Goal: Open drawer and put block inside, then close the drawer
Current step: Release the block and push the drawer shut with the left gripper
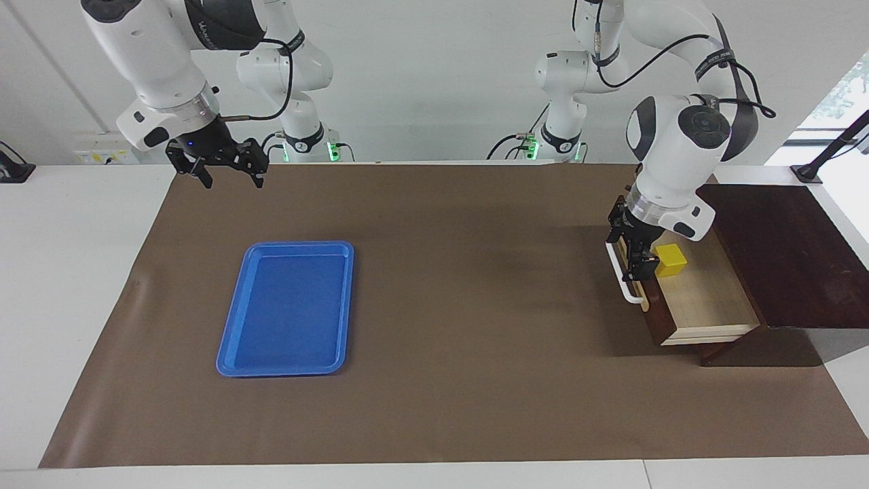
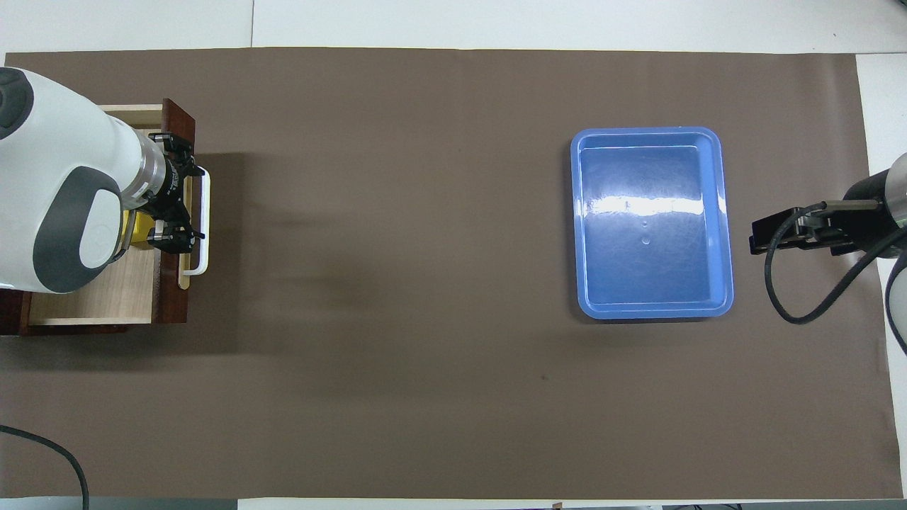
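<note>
The drawer (image 1: 709, 302) stands pulled out of its dark wood box (image 1: 791, 251) at the left arm's end of the table, its pale inside showing. The yellow block (image 1: 671, 260) rests inside the drawer, just inside the front panel; the overhead view shows only a sliver of the block (image 2: 139, 231) under the arm. My left gripper (image 1: 628, 248) is open over the drawer's front panel and white handle (image 1: 621, 275), right beside the block, with nothing in it. My right gripper (image 1: 232, 178) hangs open and empty over the right arm's end of the mat.
A flat blue tray (image 1: 285, 309) lies empty on the brown mat (image 1: 475, 285), toward the right arm's end. The left arm's body covers much of the drawer (image 2: 106, 287) in the overhead view.
</note>
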Tool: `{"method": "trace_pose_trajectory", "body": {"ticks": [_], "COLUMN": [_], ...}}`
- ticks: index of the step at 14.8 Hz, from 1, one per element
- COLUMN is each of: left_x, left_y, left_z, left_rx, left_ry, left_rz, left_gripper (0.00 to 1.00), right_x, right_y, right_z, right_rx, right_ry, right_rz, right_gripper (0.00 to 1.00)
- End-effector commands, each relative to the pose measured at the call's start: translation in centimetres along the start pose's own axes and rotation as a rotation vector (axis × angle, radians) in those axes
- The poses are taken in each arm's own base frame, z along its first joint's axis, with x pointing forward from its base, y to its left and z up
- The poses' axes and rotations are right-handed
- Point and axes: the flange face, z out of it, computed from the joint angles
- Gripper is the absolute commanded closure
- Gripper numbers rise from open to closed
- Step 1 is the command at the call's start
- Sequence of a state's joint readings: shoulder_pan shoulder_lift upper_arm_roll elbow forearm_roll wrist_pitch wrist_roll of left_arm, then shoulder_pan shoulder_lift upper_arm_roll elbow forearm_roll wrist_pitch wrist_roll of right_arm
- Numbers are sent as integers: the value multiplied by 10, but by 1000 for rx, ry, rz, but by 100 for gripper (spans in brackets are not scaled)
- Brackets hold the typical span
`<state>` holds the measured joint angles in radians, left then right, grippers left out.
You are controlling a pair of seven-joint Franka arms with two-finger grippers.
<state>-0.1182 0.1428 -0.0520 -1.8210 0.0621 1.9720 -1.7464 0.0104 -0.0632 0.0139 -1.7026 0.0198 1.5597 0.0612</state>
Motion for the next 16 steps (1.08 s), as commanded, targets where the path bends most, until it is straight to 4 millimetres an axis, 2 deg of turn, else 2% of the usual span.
{"method": "trace_pose_trajectory", "body": {"ticks": [1,9,12,16], "left_x": [27,87,128,171], "left_y": [-4,6,5,2], "left_z": [-2,-6,-3,-1], "left_rx": [-21,-45,-38,-59], "left_ry": [26,77,82,88], "left_rz": [27,-11,-8,14], "left_gripper": [0,0,0,0], "right_x": [-2,-4,-7,-8], "right_y": [5,6,7,6], "right_z": [1,2,5,6], "right_rx": [-17,-49,-48,-41], "right_ry": [4,-5,-31,-34], "right_rz": [-32,-71,-59,-37], "right_gripper": [0,0,0,0]}}
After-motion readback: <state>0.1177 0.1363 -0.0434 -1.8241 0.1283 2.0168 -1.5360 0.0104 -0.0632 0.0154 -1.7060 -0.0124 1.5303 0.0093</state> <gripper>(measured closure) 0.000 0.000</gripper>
